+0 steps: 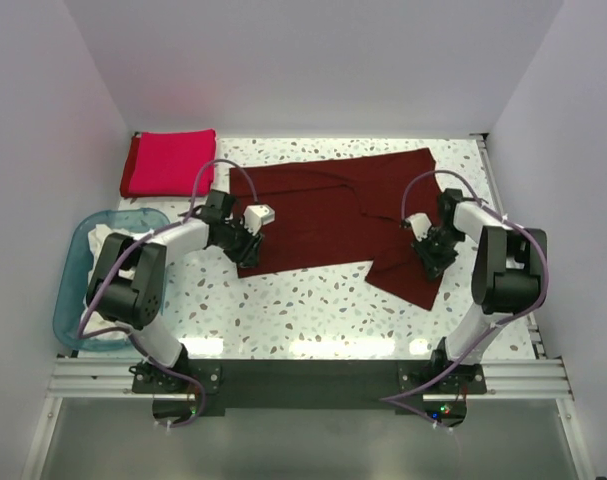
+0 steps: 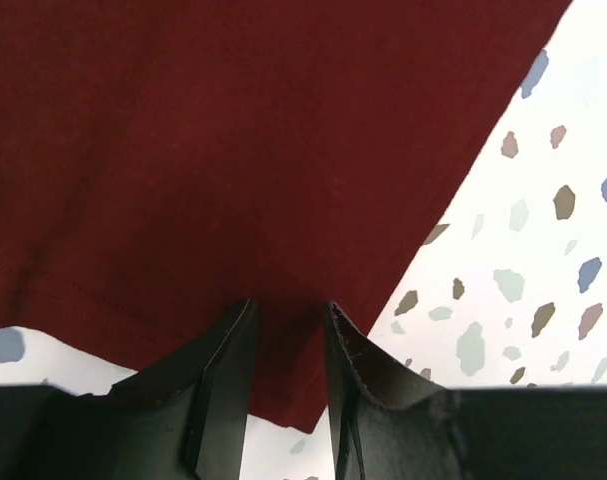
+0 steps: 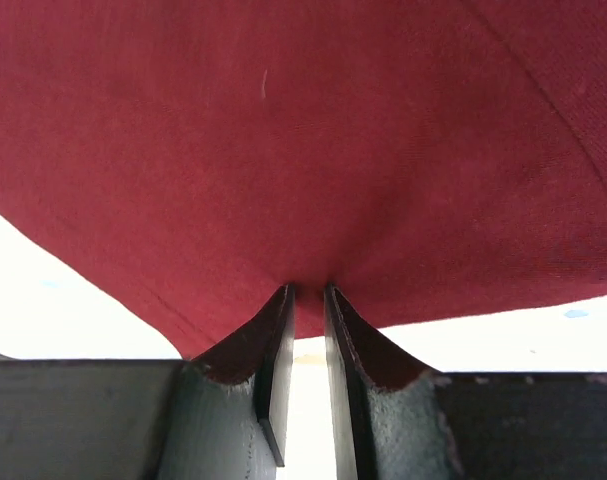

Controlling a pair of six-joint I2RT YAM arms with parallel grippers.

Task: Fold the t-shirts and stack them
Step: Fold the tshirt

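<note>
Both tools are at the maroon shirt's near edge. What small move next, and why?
Probably open both together slightly wider, to leave the cloth free. The left tool and right tool each have parted fingers at the near edge of the maroon shirt, which lies spread flat.

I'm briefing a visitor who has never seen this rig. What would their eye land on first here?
The dark maroon t-shirt sprawled flat across the middle of the speckled table, with the left gripper and right gripper each at its near edge. Next, the bright crimson t-shirt folded at the far left corner, and the blue tub at the left edge holding white cloth.
</note>
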